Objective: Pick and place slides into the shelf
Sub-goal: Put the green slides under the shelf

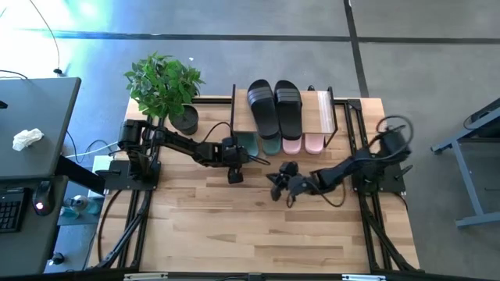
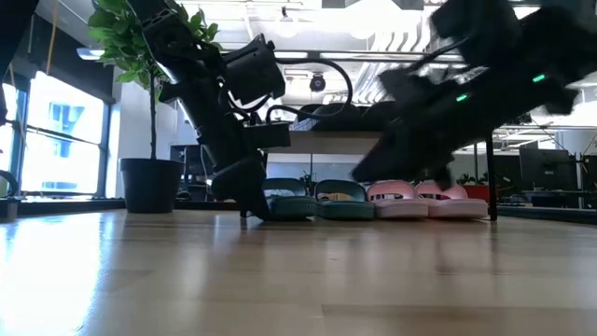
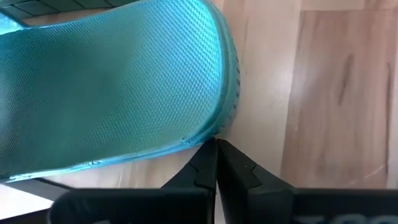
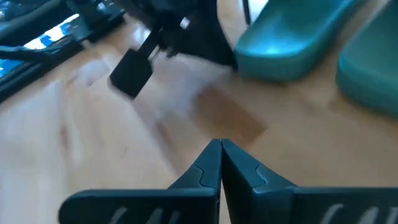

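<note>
Two black slides [image 1: 273,105] lie on the shelf's top board [image 1: 323,109]. Under it, side by side on the table, stand two dark green slides [image 1: 259,144] and two pink ones [image 1: 301,144], heels toward the near edge. My left gripper [image 1: 251,158] is shut, its tips at the heel of the leftmost green slide [image 3: 112,81], also seen in the low view [image 2: 294,205]. My right gripper [image 1: 277,183] is shut and holds nothing. It hangs over bare table a little nearer than the green slides [image 4: 289,37] and points toward them. My left gripper touches the leftmost green slide with its shut fingertips [image 3: 216,152] at the rim of the heel [image 3: 219,121]. The fingers slant down from the near-left side. The slide lies flat on the table, its toe end under the shelf.
A potted plant [image 1: 164,86] stands at the table's far left corner, beside the shelf. The pink slides [image 2: 424,199] fill the shelf's right half at floor level. Bare wooden tabletop [image 1: 258,234] stretches toward the near edge.
</note>
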Motion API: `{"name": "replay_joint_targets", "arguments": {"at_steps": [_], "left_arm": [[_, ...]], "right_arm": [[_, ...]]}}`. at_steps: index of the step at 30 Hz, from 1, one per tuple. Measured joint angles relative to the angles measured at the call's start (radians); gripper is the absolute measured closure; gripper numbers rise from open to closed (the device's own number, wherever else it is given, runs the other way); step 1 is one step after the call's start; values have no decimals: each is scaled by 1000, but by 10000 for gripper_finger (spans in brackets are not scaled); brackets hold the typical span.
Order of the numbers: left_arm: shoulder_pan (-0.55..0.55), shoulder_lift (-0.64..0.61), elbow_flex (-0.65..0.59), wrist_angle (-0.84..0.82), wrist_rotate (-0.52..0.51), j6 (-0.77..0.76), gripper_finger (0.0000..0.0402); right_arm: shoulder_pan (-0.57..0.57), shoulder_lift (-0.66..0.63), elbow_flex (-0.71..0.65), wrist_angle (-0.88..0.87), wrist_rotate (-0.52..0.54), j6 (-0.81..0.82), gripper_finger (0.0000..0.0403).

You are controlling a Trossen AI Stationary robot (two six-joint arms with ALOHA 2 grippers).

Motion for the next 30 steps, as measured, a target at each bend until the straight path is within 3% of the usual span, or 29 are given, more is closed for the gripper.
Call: {"name": "replay_joint_targets", "arguments": {"at_steps": [6, 13, 23, 30], "left_arm": [[-1, 0, 0, -8, -8, -28, 402], [-40, -25, -1, -126, -88, -76, 402], [-50, -23, -1, -65, -163, -79, 402], [-52, -23, -1, -43, -141, -77, 402]], "right_arm": [[-72, 135, 156, 6, 23, -144, 403], [-92, 142, 254, -109, 152, -214, 403], [-197, 141, 273, -105, 32, -274, 403], [-245, 170, 272, -123, -15, -267, 403]]}}
